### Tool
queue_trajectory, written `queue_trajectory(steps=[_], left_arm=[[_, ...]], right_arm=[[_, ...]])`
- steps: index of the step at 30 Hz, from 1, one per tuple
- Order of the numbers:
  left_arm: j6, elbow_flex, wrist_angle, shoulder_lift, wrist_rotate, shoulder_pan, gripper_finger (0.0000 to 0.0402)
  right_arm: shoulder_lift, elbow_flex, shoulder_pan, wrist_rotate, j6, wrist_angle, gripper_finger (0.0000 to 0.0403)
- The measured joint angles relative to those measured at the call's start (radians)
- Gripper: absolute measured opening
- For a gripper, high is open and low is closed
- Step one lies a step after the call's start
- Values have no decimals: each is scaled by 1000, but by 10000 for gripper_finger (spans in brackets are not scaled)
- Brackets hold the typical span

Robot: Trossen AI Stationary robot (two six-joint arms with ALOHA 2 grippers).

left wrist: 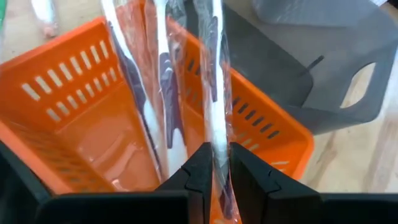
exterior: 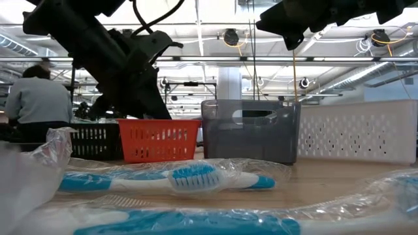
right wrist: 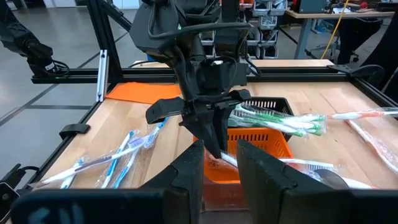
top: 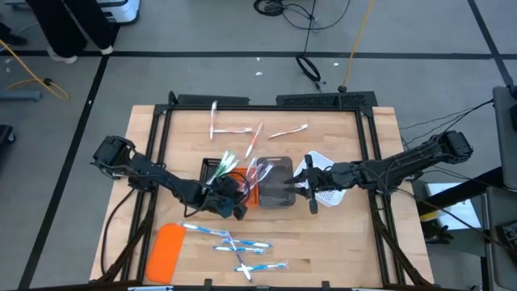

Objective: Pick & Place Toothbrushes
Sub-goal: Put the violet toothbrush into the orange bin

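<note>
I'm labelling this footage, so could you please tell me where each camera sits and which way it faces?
High view: overhead, looking straight down on the table; both arms show.
Low view: at table-top height, looking level past a blue toothbrush to the trays; arms hang from above.
Left wrist view: on the left arm, looking into the orange tray; left tool pinches a wrapped toothbrush.
Right wrist view: on the right arm, facing the left arm; right tool open.
All four share the orange tray.

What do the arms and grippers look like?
Both arms are dark, jointed and slim, with black cables trailing from their bases. The left gripper and right gripper are black. Each has two flat, blocky fingers with squared tips. No markings show.
</note>
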Motion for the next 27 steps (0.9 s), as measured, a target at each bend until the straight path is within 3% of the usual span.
queue_trajectory(steps=[15, 21, 27], left_arm=[[-98, 0, -79, 0, 26, 8, 50], [-100, 0, -72, 0, -1, 10, 8], [-93, 0, -68, 0, 44, 24, 51]], right_arm=[[0, 0, 0, 0, 0, -4, 86], [0, 0, 0, 0, 0, -4, 86], [0, 0, 0, 0, 0, -4, 86]])
